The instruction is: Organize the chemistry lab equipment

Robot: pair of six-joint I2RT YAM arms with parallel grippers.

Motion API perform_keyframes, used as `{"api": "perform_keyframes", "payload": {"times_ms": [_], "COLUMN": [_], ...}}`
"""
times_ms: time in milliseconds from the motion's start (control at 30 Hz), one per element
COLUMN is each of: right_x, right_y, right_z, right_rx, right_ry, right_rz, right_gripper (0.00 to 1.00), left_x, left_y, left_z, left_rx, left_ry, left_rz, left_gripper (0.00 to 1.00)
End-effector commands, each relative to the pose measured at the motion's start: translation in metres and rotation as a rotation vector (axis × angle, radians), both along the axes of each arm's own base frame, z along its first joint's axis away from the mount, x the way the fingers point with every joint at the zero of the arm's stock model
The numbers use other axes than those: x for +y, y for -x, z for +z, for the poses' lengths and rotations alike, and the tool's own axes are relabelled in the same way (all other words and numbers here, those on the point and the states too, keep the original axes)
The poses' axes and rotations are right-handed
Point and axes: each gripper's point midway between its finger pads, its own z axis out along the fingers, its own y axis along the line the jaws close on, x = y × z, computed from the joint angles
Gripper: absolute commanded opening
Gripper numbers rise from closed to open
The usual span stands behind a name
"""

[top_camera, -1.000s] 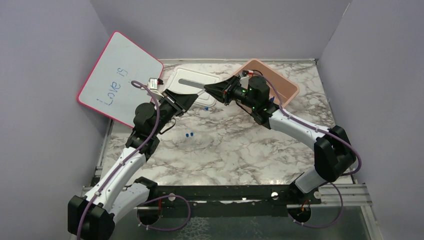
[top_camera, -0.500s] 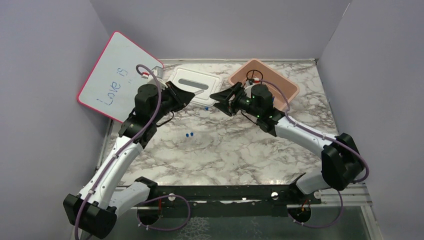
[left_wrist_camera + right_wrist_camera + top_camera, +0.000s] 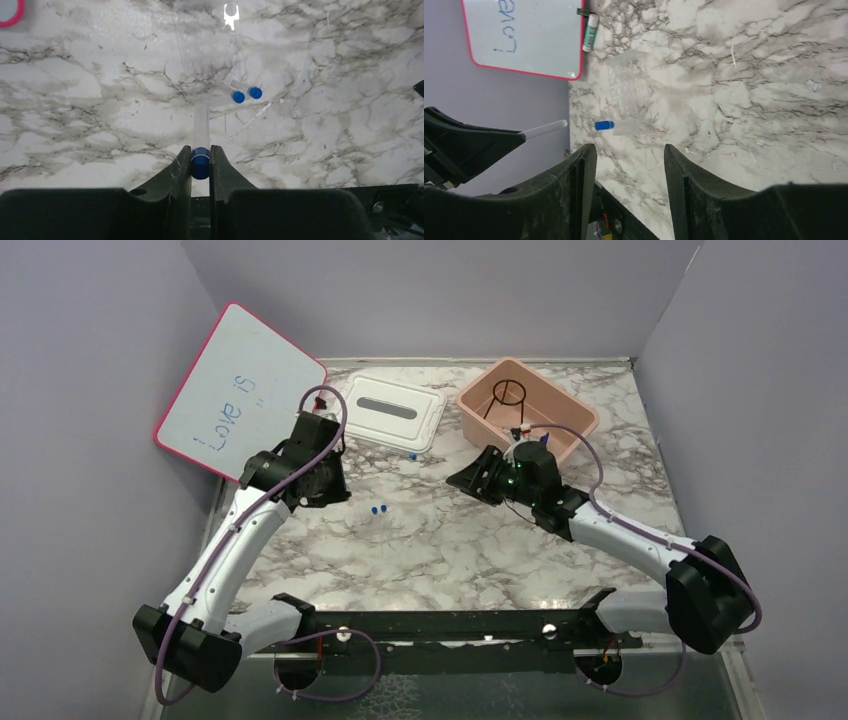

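Note:
My left gripper (image 3: 201,159) is shut on the blue cap of a clear glass tube (image 3: 201,125), which sticks out ahead over the marble table. It hangs at the left (image 3: 330,490), near two capped tubes (image 3: 247,94) standing side by side (image 3: 378,510). My right gripper (image 3: 463,480) stands open and empty mid-table (image 3: 629,152), with those capped tubes standing ahead of it. A black wire ring stand (image 3: 510,395) sits in the pink bin (image 3: 575,412).
A pink-framed whiteboard (image 3: 240,390) leans at the back left, a marker (image 3: 590,26) at its foot. A white lid (image 3: 390,410) lies beside the bin, a blue cap (image 3: 412,455) just in front. A faint clear rack (image 3: 629,85) lies on the marble.
The grippers met over the white lid; the right one opened and drew back to mid-table. The left one kept the tube and swung back left, pointing down.

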Motion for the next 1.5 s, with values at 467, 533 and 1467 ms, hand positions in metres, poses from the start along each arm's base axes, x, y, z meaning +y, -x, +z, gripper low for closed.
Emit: {"api": "perform_keyframes", "payload": {"times_ms": [467, 533, 1467], "right_x": [-0.002, -0.002, -0.003], "right_y": [0.017, 0.017, 0.023], "right_z": [-0.066, -0.067, -0.077], "right_rx": [0.115, 0.119, 0.160], "right_ry": [0.092, 0.093, 0.101], "right_rz": [0.079, 0.077, 0.079], "right_gripper": [0.54, 0.54, 0.53], "left_x": [-0.034, -0.036, -0.029], "left_y": [0.017, 0.014, -0.003], "left_z": [-0.064, -0.070, -0.093], "left_rx": [0.265, 0.270, 0.267], "left_ry": [-0.079, -0.079, -0.154], "left_rz": [-0.253, -0.254, -0.222], "left_gripper": [0.09, 0.09, 0.14]}}
